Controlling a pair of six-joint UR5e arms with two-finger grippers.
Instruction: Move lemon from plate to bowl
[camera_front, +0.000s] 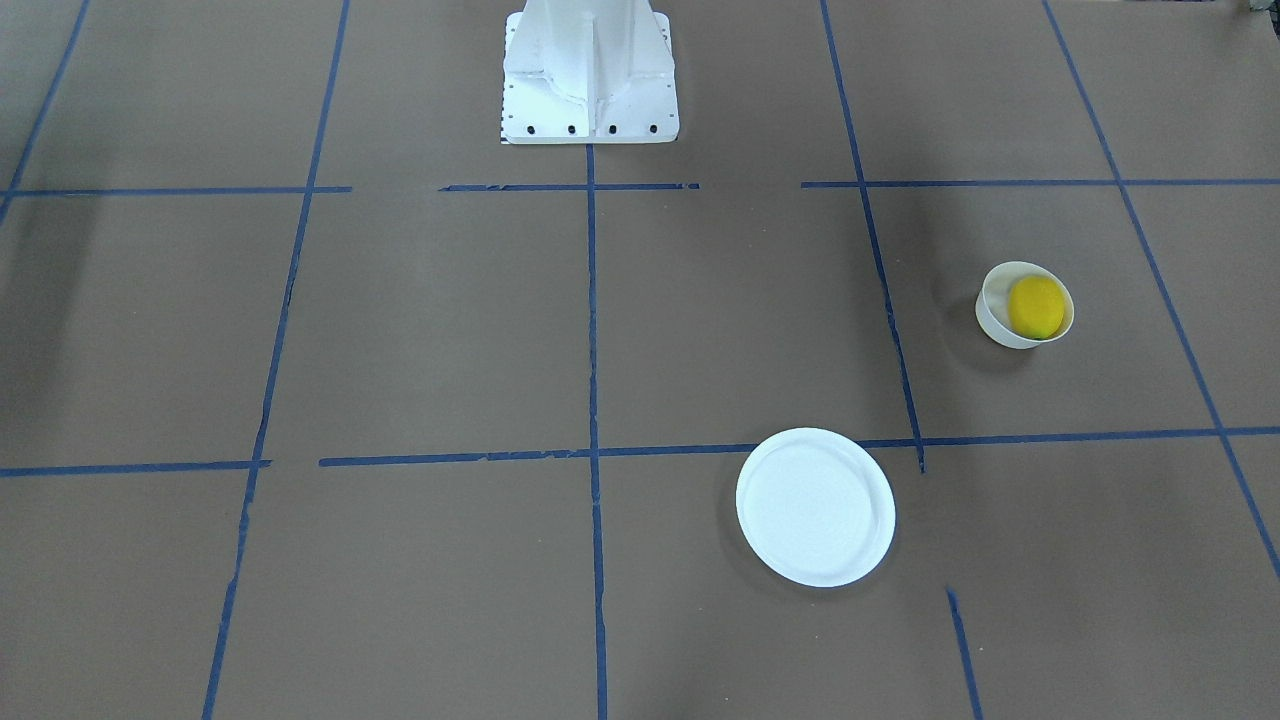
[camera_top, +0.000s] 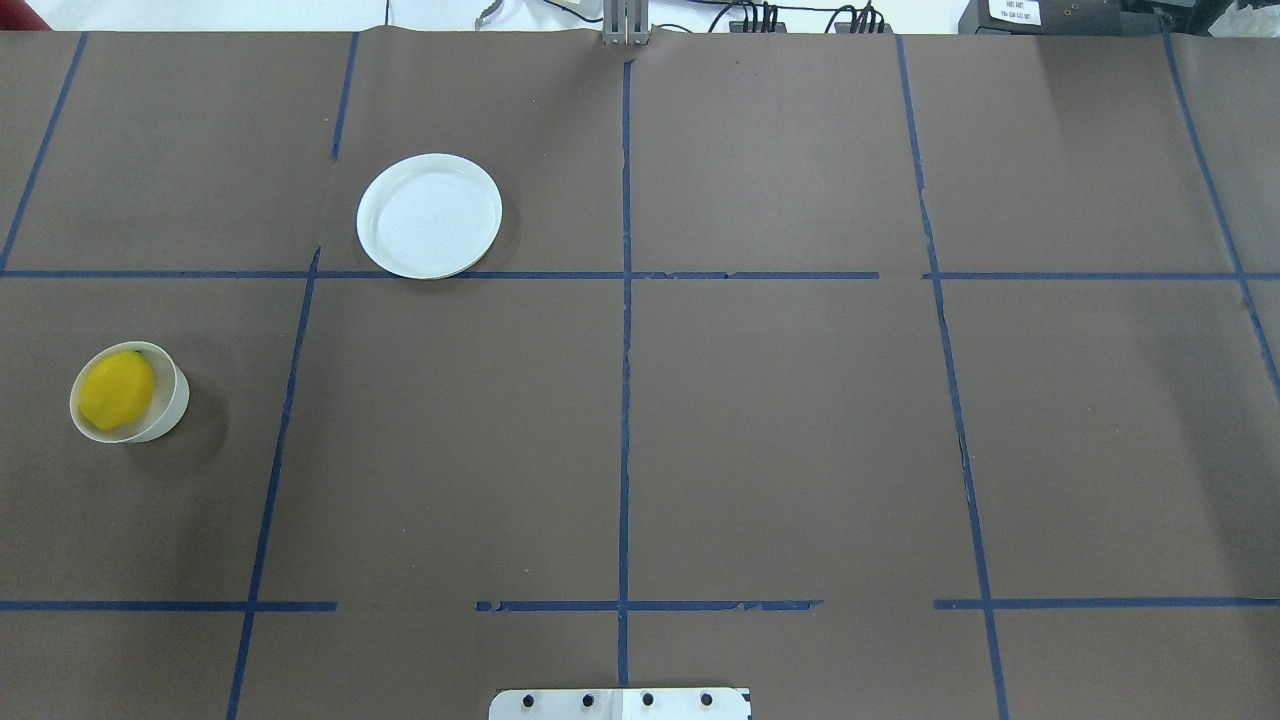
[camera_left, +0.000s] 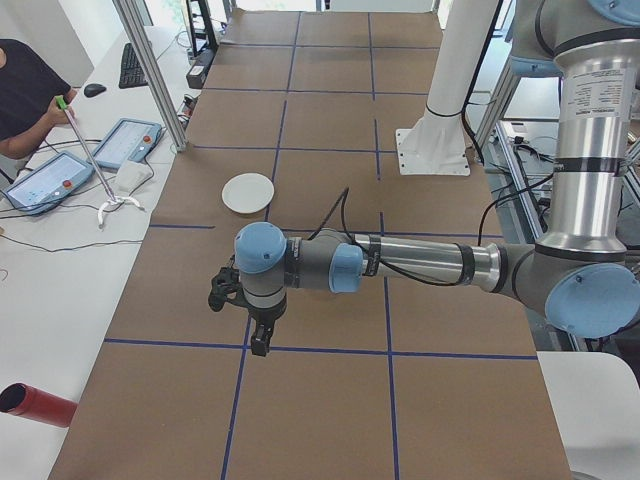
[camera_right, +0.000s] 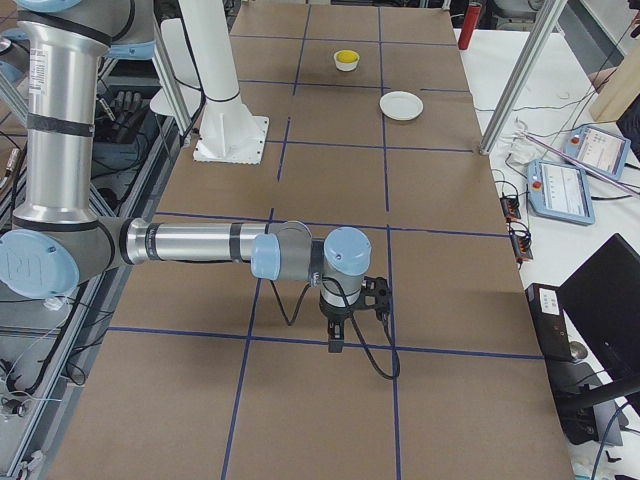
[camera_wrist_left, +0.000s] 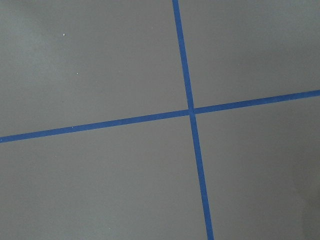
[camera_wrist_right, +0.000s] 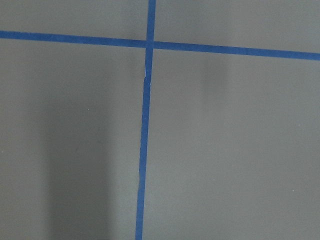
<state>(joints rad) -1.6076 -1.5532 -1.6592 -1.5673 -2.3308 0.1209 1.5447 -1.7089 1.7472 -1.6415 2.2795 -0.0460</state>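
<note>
Since the left gripper (camera_left: 260, 345) and right gripper (camera_right: 335, 342) showed only from the sides, we could not tell their opening, but both were holding nothing. We saw the lemon (camera_front: 1035, 306) in the bowl (camera_front: 993, 320), mid-right of the front view. The plate (camera_front: 815, 508) lay bare, so we judged the move done.

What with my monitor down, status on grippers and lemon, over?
Left gripper, right gripper: side views only, opening unclear, both holding nothing. Lemon in bowl, plate bare. Nothing obstructing.
</note>
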